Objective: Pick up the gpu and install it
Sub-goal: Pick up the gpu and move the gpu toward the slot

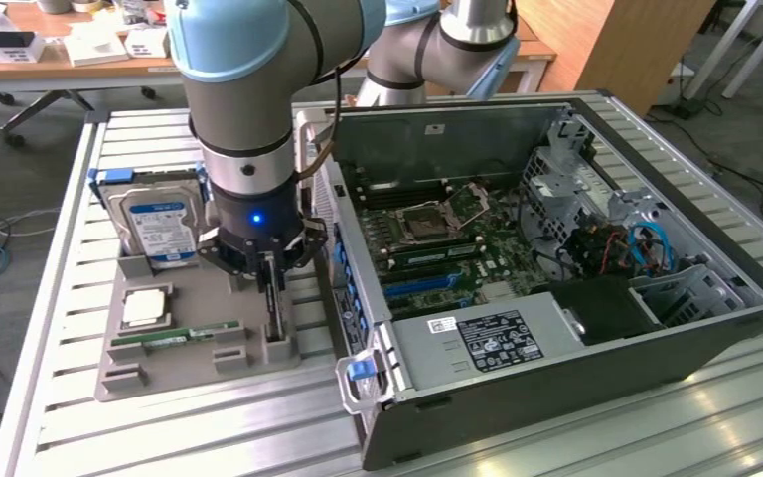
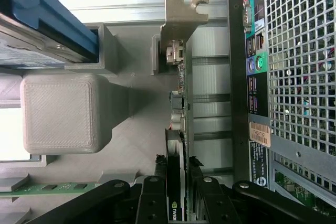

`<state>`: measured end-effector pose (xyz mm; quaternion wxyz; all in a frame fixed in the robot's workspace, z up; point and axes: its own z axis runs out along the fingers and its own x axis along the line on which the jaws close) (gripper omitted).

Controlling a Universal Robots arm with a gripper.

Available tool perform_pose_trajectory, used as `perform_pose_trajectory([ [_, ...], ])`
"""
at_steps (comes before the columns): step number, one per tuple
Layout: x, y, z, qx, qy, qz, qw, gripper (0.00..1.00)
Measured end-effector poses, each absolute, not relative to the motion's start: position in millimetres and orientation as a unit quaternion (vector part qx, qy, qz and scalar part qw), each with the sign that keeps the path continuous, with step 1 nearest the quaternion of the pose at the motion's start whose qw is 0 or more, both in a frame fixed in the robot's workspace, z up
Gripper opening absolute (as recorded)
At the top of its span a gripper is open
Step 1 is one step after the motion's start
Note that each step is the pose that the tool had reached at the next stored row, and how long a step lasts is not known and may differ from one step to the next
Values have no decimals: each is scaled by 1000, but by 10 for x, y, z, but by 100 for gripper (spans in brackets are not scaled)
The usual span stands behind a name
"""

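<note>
**Wrist view: gripper astride the gpu, card in its tray slot**

Wrist view shows the gripper (image 2: 177,190) set over the gpu (image 2: 181,103), one jaw close by on each side of the card's upper edge. Cannot tell whether they press on it. The card's silvery bracket (image 2: 181,11) is at the end away from the gripper.

Exterior view: gripper (image 1: 269,273) is low over the gpu (image 1: 273,313). The card stands on edge in the grey tray (image 1: 183,370), just beside the open computer case (image 1: 699,338). The hard drive (image 1: 156,224) and memory stick (image 1: 176,336) sit in the same tray.
</note>
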<state>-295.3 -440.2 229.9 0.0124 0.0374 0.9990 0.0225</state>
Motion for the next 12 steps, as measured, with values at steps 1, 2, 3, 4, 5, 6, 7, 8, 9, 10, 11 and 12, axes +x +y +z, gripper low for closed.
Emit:
perform_pose_trajectory([
  [1,-2953,-4402,2299,37,999,23,12,27],
  [2,-2953,-4402,2299,37,999,23,12,27],
  [3,-2953,-4402,2299,37,999,22,12,26],
  [4,-2953,-4402,2299,37,999,23,12,26],
  [5,-2953,-4402,2299,37,999,23,12,26],
  [6,-2953,-4402,2299,37,999,22,12,26],
  [7,-2953,-4402,2299,37,999,23,12,26],
  [8,-2953,-4402,2299,37,999,22,12,26],
  [9,-2953,-4402,2299,37,999,23,12,26],
  [10,-2953,-4402,2299,37,999,23,12,26],
  [11,-2953,-4402,2299,37,999,22,12,26],
  [12,-2953,-4402,2298,35,999,22,12,26],
])
